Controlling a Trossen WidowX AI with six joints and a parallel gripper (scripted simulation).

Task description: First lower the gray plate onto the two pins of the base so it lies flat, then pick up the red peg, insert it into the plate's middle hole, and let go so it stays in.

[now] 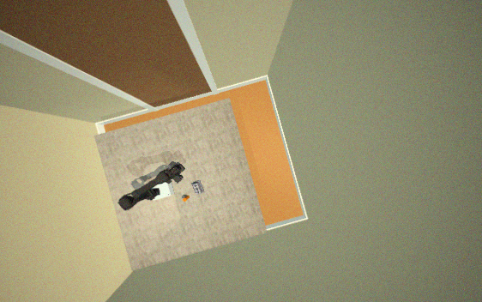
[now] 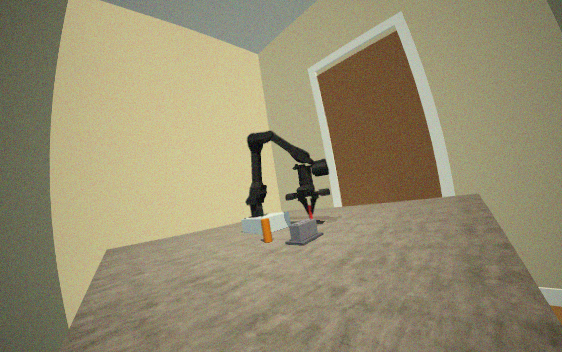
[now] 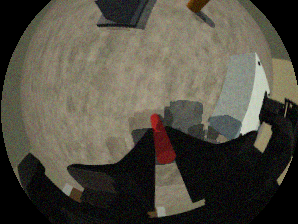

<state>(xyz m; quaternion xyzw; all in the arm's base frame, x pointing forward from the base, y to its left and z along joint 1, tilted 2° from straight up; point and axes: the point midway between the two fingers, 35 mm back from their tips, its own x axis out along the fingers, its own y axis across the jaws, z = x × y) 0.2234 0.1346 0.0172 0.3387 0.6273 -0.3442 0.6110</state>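
Pincer (image 2: 310, 205) clamped on red peg (image 2: 311, 210), upright above table beyond gray plate (image 2: 304, 229) already on its base (image 2: 300, 241); best lifted straight, kept vertical, carried over middle hole, lowered slowly, clear of orange block (image 2: 267, 230).

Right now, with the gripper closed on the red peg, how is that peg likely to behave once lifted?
The red peg looks rigid and slim, so probably light. Gripper pinches it along most of its length, so it probably won't swing or tilt. Its round shape would probably roll if dropped.
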